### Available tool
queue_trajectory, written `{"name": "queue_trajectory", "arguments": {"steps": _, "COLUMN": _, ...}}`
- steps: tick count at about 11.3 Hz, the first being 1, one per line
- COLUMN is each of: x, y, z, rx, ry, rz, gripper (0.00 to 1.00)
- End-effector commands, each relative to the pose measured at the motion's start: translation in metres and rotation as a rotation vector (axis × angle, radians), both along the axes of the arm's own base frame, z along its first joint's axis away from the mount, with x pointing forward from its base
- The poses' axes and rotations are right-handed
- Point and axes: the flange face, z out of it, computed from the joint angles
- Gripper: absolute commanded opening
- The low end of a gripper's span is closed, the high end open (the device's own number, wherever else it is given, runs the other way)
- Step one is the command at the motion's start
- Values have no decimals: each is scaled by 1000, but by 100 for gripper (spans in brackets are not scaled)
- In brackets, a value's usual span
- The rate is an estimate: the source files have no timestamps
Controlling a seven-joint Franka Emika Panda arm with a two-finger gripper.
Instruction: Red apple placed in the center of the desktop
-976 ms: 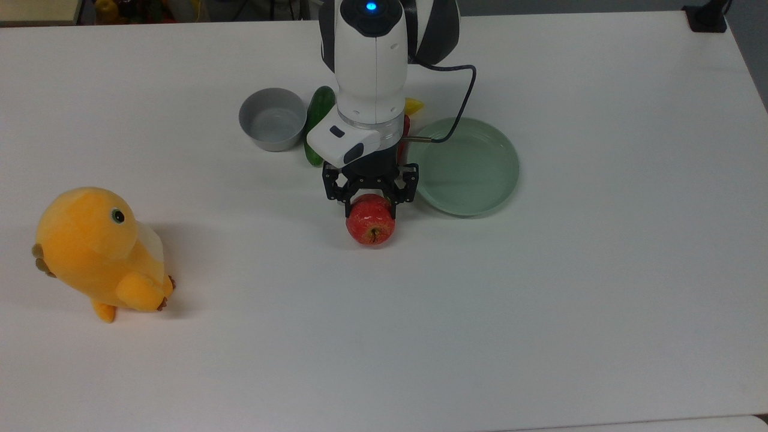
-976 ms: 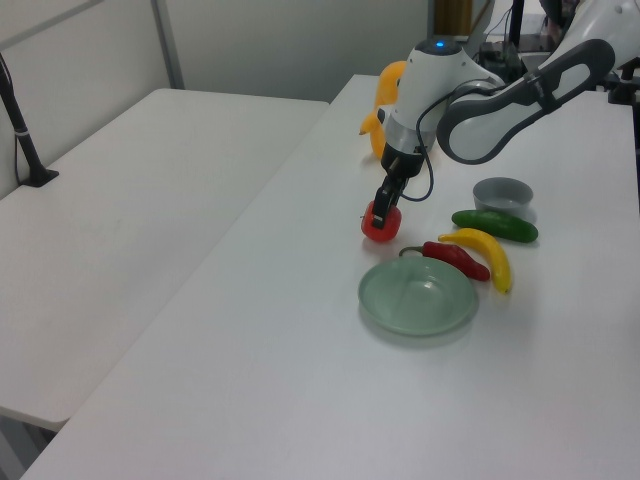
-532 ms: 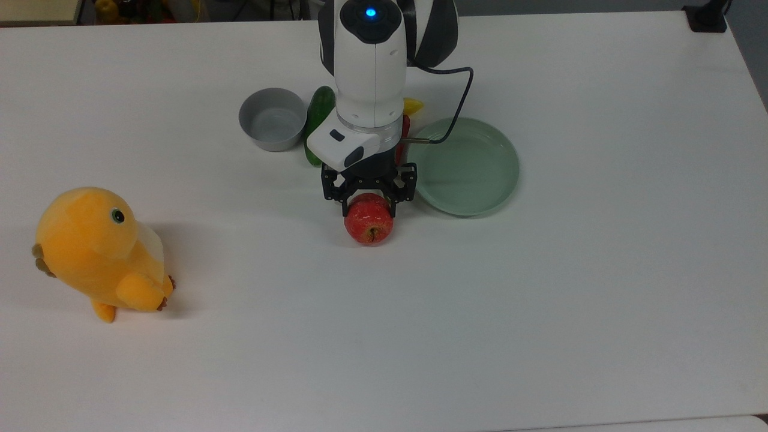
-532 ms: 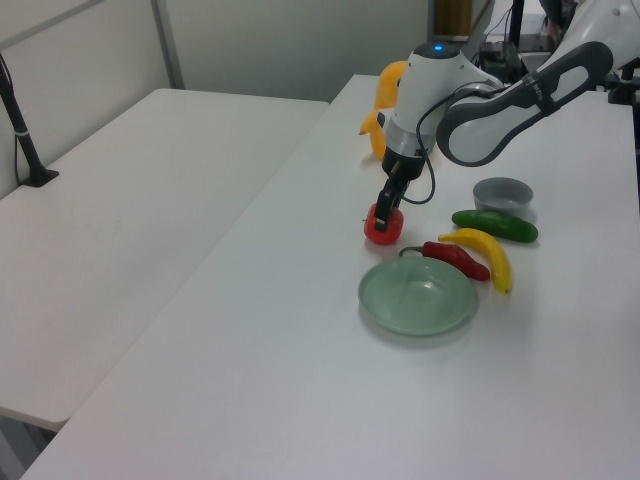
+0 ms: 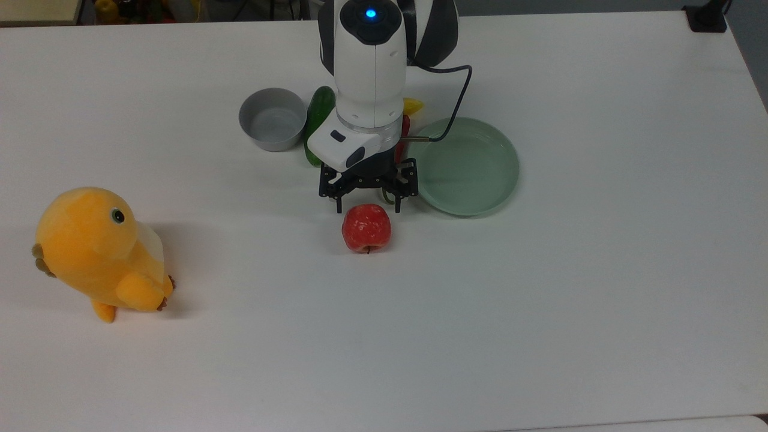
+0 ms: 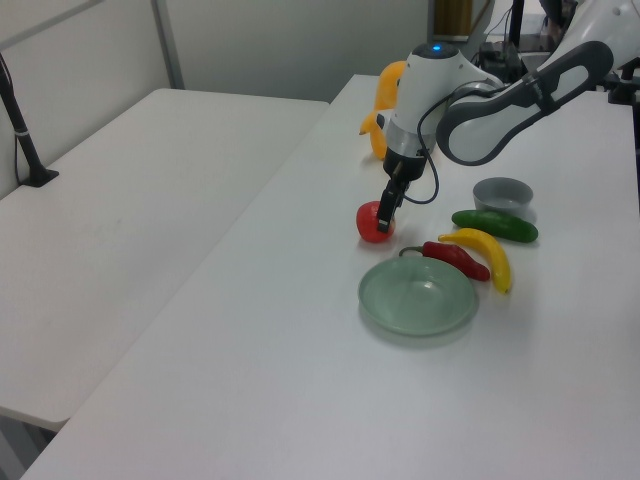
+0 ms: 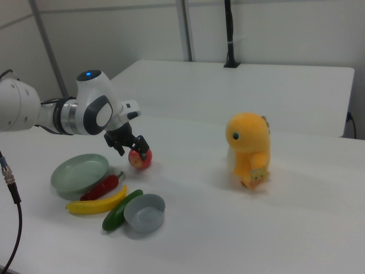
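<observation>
In the top view, the red apple [image 5: 366, 228] is seen resting on the white counter [image 5: 540, 300], free of the end effector [image 5: 368, 204], whose fingers are spread apart just behind the fruit. The pale-green plate [image 5: 467, 166] lies near the apple, toward the top view's right. A roll toward that plate is judged possible, since a round fruit can be nudged by a finger grazing it during withdrawal. In the left view, the apple [image 6: 375, 222] appears partly overlapped by the end effector [image 6: 385, 215], so clearance cannot be told there. In the right view, the apple [image 7: 140, 159] sits just beside the end effector [image 7: 129, 148], well apart from the yellow plush toy [image 7: 248, 150].
</observation>
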Motion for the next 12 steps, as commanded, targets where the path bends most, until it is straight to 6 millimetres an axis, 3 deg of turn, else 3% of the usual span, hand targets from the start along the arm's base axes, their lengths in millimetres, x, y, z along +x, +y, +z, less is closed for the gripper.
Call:
{"name": "queue_trajectory", "arguments": {"steps": 1, "x": -10, "y": -8, "z": 48, "rx": -16, "ry": 30, "rz": 11, "gripper": 100}}
{"name": "queue_trajectory", "arguments": {"steps": 5, "x": -56, "y": -25, "z": 138, "rx": -21, "ry": 156, "rz": -31, "gripper": 100}}
{"name": "queue_trajectory", "arguments": {"steps": 8, "x": -85, "y": -55, "z": 197, "rx": -9, "ry": 156, "rz": -81, "gripper": 100}}
{"name": "queue_trajectory", "arguments": {"steps": 9, "x": -89, "y": -66, "z": 209, "rx": 8, "ry": 142, "rz": -101, "gripper": 100}}
{"name": "queue_trajectory", "arguments": {"steps": 12, "x": -86, "y": -68, "z": 206, "rx": 47, "ry": 138, "rz": -105, "gripper": 100}}
